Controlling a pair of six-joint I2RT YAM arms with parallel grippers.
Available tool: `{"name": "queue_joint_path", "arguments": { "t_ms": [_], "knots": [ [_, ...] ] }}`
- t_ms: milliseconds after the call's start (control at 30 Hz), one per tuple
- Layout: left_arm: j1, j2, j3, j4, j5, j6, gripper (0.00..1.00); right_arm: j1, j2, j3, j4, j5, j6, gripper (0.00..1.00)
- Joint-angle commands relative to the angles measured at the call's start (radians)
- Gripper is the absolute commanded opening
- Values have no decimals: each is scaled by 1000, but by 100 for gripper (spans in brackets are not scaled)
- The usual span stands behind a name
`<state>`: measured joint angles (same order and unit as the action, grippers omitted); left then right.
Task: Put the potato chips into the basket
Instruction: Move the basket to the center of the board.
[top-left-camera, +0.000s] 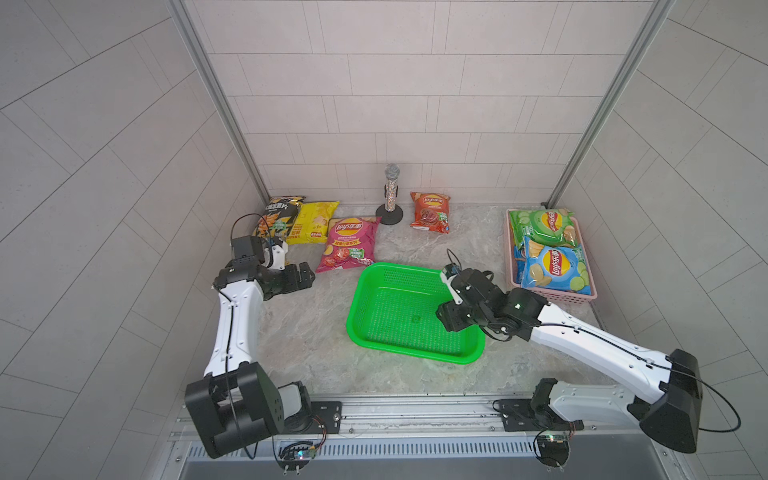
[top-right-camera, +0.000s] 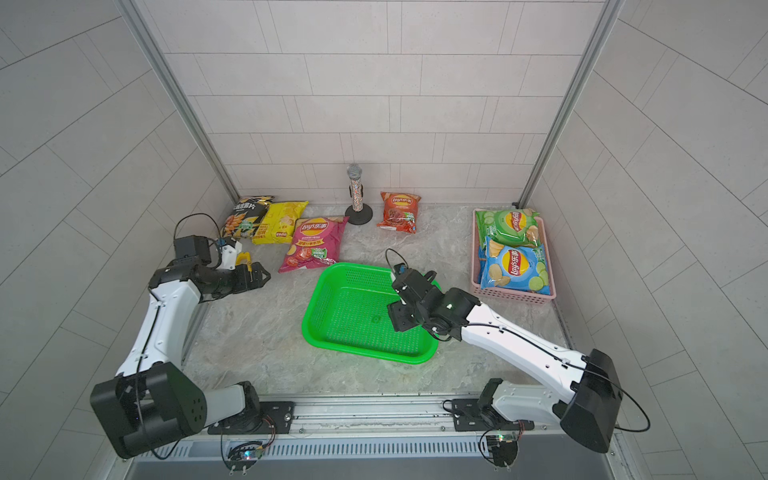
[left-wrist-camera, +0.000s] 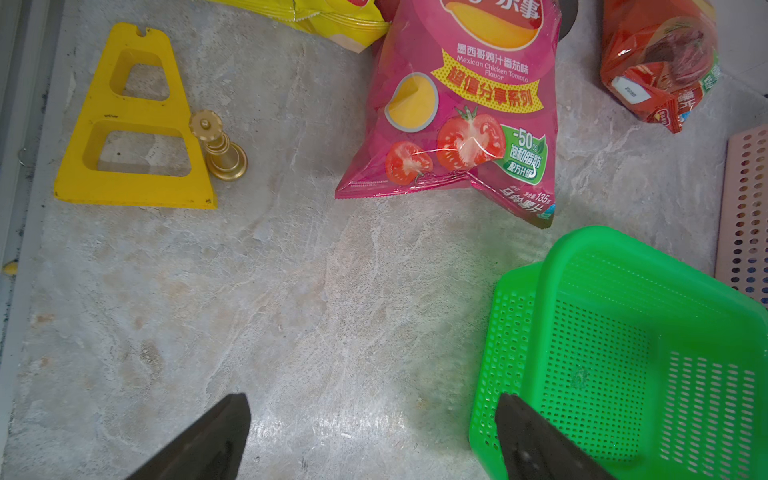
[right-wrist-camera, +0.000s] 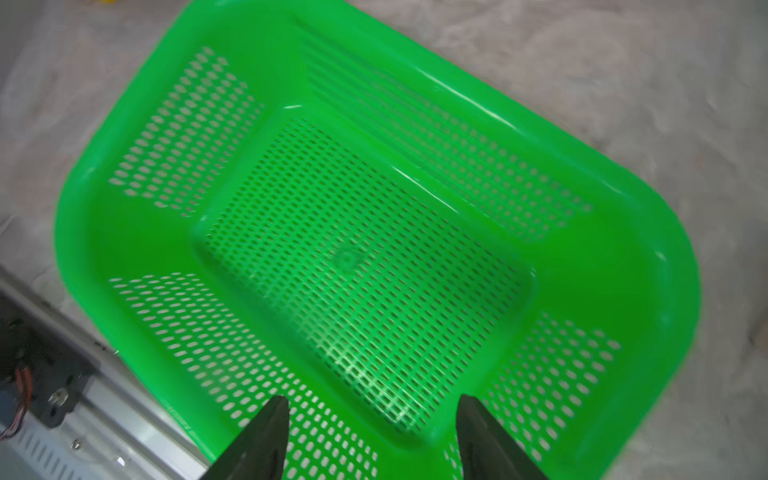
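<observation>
A green mesh basket (top-left-camera: 399, 269) (right-wrist-camera: 623, 216) sits empty mid-table. My right gripper (top-left-camera: 442, 320) (right-wrist-camera: 375, 401) hangs open above its inside, holding nothing. Potato chips lie at the back left: a black bag (top-left-camera: 276, 218), a yellow bag (top-left-camera: 311, 222) and a magenta bag (top-left-camera: 347, 245) (left-wrist-camera: 457, 124). A red-orange bag (top-left-camera: 430, 212) lies at the back middle. My left gripper (top-left-camera: 309, 276) (left-wrist-camera: 372, 401) is open and empty over bare table, just short of the magenta bag. A green bag (top-left-camera: 540, 226) and a blue bag (top-left-camera: 555, 266) lie in a pink basket (top-left-camera: 582, 296) at the right.
A microphone on a round black stand (top-left-camera: 390, 195) stands at the back between the bags. A yellow triangular piece (left-wrist-camera: 133, 110) and a small gold pawn-like piece (left-wrist-camera: 220, 149) lie by the left wall. Walls close in the table on three sides.
</observation>
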<state>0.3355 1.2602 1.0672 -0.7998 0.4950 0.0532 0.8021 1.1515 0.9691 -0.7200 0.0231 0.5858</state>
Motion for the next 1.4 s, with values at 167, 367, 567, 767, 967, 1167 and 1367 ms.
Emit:
{"name": "queue_joint_path", "arguments": {
  "t_ms": [167, 367, 567, 767, 967, 1167, 1367],
  "knots": [
    [-12, 6, -2, -19, 14, 16, 100, -199, -160, -193, -76, 17, 211, 67],
    [-15, 5, -1, -21, 14, 19, 100, -255, -75, -230, 19, -35, 158, 59],
    [-19, 2, 12, -32, 10, 32, 100, -259, 44, -210, 92, -96, 107, 20],
    [-28, 2, 29, -73, 45, 80, 100, -254, 63, -196, 120, -150, 112, 0],
    [-45, -8, 26, -81, 53, 109, 100, -245, 81, -198, 105, -150, 138, 6],
    [-48, -5, 27, -88, 49, 129, 100, -239, 29, -187, 46, -113, 126, 41],
    [-47, -8, 0, -72, 43, 104, 100, -244, -30, -20, -57, 29, -21, 56]
  ]
}}
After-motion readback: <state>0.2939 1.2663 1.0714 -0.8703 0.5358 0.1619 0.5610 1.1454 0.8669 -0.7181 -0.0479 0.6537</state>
